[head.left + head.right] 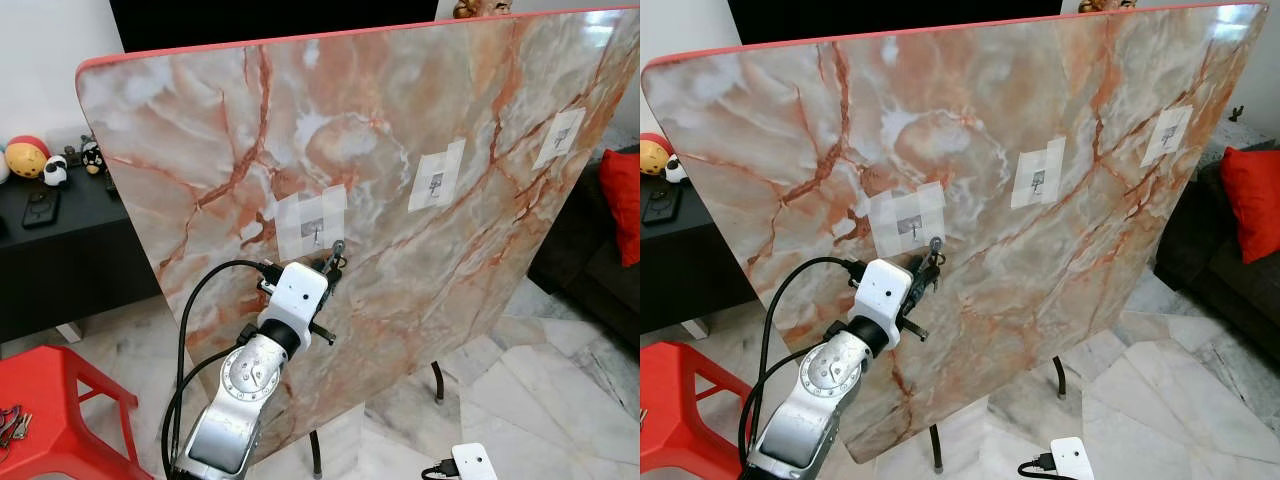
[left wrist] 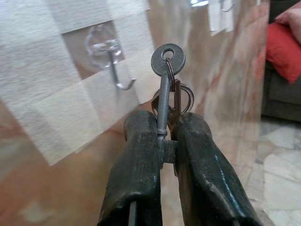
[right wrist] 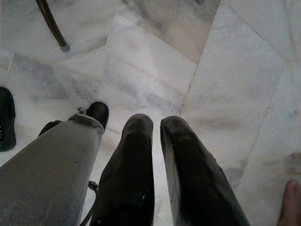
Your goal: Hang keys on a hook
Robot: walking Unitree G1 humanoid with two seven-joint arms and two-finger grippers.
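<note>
Keys [image 2: 168, 75] are clamped in the left claw [image 2: 165, 141], just beside the hook [image 2: 113, 63]; hanging remains undone. Right claw [image 3: 156, 141] hangs idle, fingers slightly parted, empty.

I see the grey keys [image 2: 167, 80] standing upright, round head on top. The small clear hook [image 2: 112, 63], taped on the marble board, is just beside them.

Light: bright, even daylight
Glare: pale sheen on marble board [image 1: 400, 130] toward 12 o'clock
Focus: left wrist background soft
Shadows: faint
</note>
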